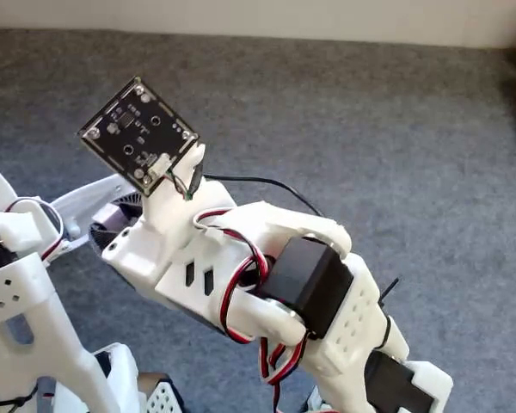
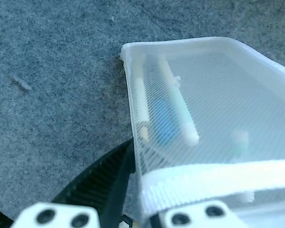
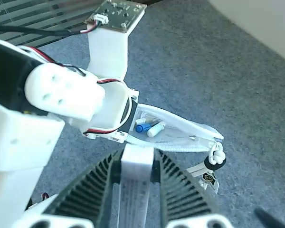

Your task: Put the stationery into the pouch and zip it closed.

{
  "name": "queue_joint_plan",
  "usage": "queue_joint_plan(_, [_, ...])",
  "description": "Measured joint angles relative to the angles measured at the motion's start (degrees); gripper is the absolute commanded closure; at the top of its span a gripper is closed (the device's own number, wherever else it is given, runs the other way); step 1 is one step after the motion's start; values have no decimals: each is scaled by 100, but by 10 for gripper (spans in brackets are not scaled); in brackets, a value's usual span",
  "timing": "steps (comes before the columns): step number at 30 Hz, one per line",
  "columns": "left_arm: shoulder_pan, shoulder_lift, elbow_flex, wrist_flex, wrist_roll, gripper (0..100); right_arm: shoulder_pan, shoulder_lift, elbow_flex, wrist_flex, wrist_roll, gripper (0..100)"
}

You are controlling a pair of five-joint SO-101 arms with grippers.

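Observation:
A translucent white mesh pouch hangs just above the grey felt, held by my left arm. Inside it lie a blue pen and white pens. My left gripper is shut on the pouch's white zipper tape. In the right wrist view the pouch stretches away from my right gripper, whose black ribbed jaws are shut on a separate white block. The zipper pull, with a knotted cord and a small tag, sits at the far end. In the high view the right arm covers the pouch.
Grey felt covers the table all around. The right arm's camera board sticks up above the pouch. The other arm stands at the high view's lower left. A pale wall edge runs along the back.

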Motion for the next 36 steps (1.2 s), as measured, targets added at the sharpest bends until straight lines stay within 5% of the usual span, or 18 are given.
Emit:
queue_joint_plan(12, [0,0,0,0,0,993,-492,-35,114,897,765,995])
queue_joint_plan(19, [0,0,0,0,0,993,-967,-677,2127,826,1204,994])
queue_joint_plan(36, [0,0,0,0,0,993,0,-2347,4413,-3701,554,994])
